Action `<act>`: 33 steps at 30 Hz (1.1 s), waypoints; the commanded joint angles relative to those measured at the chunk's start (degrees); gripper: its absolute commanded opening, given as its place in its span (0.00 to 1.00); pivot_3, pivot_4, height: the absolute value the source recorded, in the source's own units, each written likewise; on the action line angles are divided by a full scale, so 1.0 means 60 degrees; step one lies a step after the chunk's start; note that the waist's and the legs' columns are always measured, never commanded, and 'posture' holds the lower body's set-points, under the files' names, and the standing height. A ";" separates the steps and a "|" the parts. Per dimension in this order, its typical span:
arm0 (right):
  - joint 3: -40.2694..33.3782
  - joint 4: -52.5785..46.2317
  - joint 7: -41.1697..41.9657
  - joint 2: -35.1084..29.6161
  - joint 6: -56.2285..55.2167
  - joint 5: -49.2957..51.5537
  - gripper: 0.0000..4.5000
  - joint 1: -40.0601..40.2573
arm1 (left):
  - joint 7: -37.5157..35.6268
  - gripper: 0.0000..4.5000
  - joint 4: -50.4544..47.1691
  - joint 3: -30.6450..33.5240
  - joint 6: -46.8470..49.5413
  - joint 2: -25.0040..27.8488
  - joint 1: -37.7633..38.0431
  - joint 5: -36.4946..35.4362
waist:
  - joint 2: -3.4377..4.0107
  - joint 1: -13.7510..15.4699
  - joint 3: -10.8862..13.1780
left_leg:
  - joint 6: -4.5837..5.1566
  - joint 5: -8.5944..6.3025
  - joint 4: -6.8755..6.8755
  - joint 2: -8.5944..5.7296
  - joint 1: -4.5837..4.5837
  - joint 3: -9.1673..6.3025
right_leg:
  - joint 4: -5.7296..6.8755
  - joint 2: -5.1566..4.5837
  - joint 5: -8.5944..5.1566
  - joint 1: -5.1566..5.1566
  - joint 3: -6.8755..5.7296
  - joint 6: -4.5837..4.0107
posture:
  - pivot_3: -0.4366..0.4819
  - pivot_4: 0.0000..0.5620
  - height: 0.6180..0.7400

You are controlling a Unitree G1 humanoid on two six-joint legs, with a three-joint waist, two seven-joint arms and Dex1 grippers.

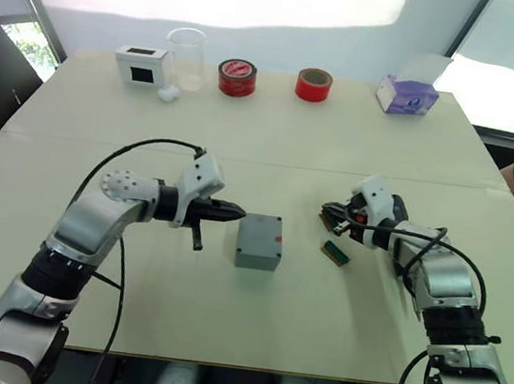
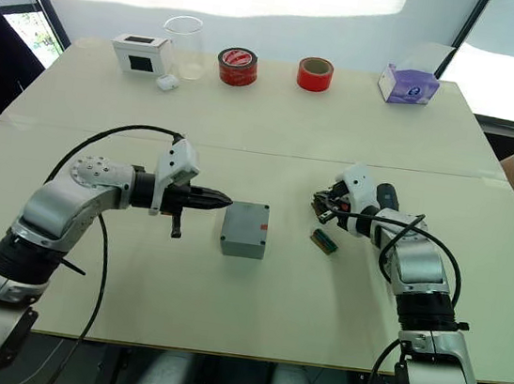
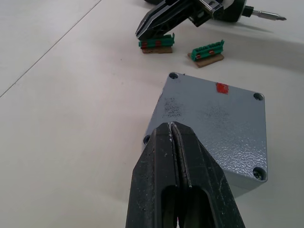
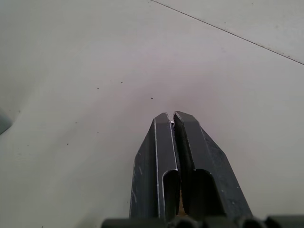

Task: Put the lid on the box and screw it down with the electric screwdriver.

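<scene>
Pale worktop (image 1: 271,156) carried the box (image 1: 260,241) at centre, lid (image 3: 213,118) apparently seated. Left claw (image 1: 233,213), fingers together, hovered beside it. Right claw (image 1: 330,213), also together, should take the screwdriver (image 3: 237,12) squarely.

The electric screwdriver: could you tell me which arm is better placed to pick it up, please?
Probably the right: the electric screwdriver lies just beside the right pincer, while the left pincer sits shut on the box's left side.

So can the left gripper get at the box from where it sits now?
Probably yes: the left gripper is shut just beside the box, with bare table between them and nothing blocking that side.
</scene>
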 commanded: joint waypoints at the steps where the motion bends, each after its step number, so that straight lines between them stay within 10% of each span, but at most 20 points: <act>1: -0.0033 -0.0111 0.0037 -0.0065 -0.0194 -0.0076 0.01 -0.0141 | 0.0016 0.00 -0.0303 0.0051 -0.0040 0.0096 -0.0034 -0.0021 | 0.0000 0.0003 0.0000 | 0.0000 0.0000 0.0000 0.0000 0.0000 0.0000 | 0.0000 0.0000 0.0000 0.0000 0.0000 0.0000 | 0.48 0.27 1.00; 18: -0.0876 -0.0912 0.0153 0.0036 0.0244 0.0970 0.01 -0.0291 | -0.0014 0.00 -0.0196 0.0081 -0.0039 0.0057 -0.0172 -0.0054 | 0.0000 0.0000 0.0000 | 0.0002 -0.0001 0.0000 0.0000 0.0000 0.0000 | 0.0000 0.0000 0.0000 0.0000 0.0000 0.0000 | 0.48 0.27 1.00; 33: 0.0039 -0.4891 -0.0117 0.0666 0.1836 0.2310 0.01 0.0998 | 0.0010 0.00 -0.1912 0.0917 0.1073 0.1121 0.0881 -0.1158 | 0.0001 0.0023 0.0000 | 0.0027 -0.0016 -0.0001 0.0000 0.0000 -0.0008 | 0.0005 -0.0004 0.0000 -0.0002 0.0005 -0.0001 | 0.48 0.27 1.00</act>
